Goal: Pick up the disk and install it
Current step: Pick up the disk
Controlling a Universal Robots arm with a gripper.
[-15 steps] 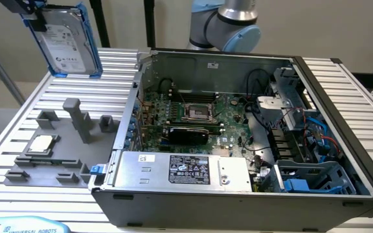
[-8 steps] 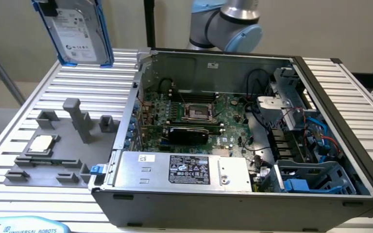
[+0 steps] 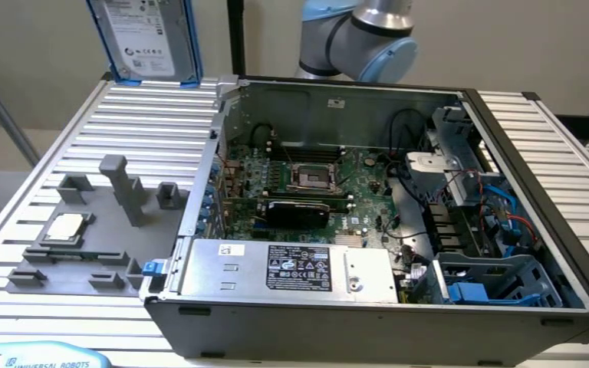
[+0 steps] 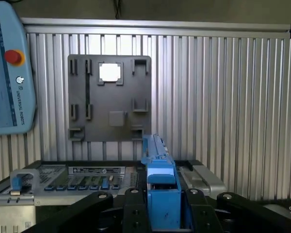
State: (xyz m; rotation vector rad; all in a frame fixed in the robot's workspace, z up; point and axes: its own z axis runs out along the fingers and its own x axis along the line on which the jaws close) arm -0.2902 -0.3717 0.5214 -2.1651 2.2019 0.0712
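Note:
The disk (image 3: 146,34), a silver-grey drive with a white label in a blue carrier, hangs upright in the air above the ribbed table's far corner, at the exterior view's left and outside the open computer case (image 3: 540,230). In the wrist view I see the disk (image 4: 160,165) edge-on, its blue carrier rail clamped between the black fingers of my gripper (image 4: 164,211). The gripper is shut on it.
A grey fixture plate (image 3: 80,238) with posts lies on the table beside the case and carries a small silver processor chip (image 3: 67,227). Inside the case are the motherboard (image 3: 305,176), a silver power supply (image 3: 284,268) and a blue drive bay (image 3: 489,284). A teach pendant (image 4: 9,73) lies at the table edge.

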